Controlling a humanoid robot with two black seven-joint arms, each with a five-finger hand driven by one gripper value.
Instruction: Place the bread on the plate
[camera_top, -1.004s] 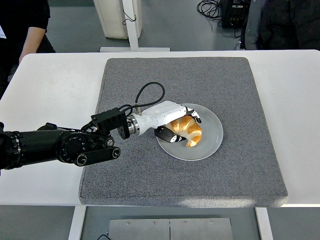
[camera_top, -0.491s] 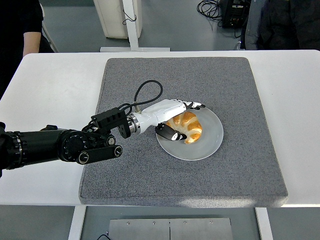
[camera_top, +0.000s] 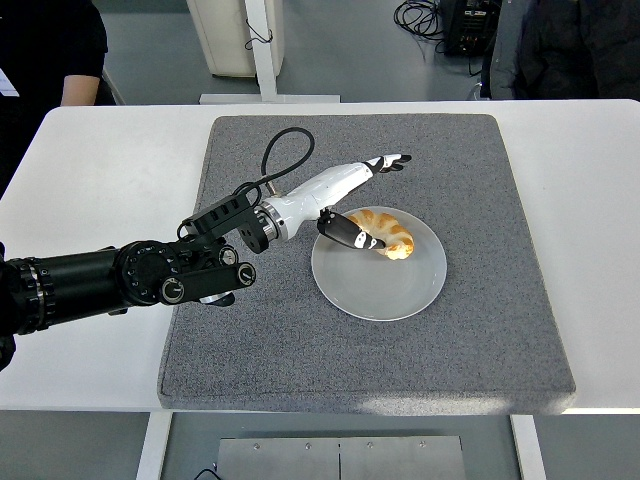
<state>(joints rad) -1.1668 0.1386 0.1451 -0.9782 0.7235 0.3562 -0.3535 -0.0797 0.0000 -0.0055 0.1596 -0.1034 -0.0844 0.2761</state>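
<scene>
Now the croissant (camera_top: 383, 231) is seen tipped up over the white plate (camera_top: 378, 285) at frame centre, caught on the left hand's thumb; the left hand (camera_top: 352, 193) is raised above it, fingers (camera_top: 390, 161) spread apart, but release is not done yet.

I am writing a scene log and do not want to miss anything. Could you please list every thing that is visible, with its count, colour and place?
bread: one, golden brown, tipped up by the left thumb over the far part of the plate
plate: one, pale grey, round, middle of the mat
mat: one, dark grey, covering the table's centre
table: one, white
people: two, dark clothes, at the top corners behind the table
cables: black, on the floor beyond the table
left hand: one, white with black fingertips, open above the plate's far-left rim
</scene>
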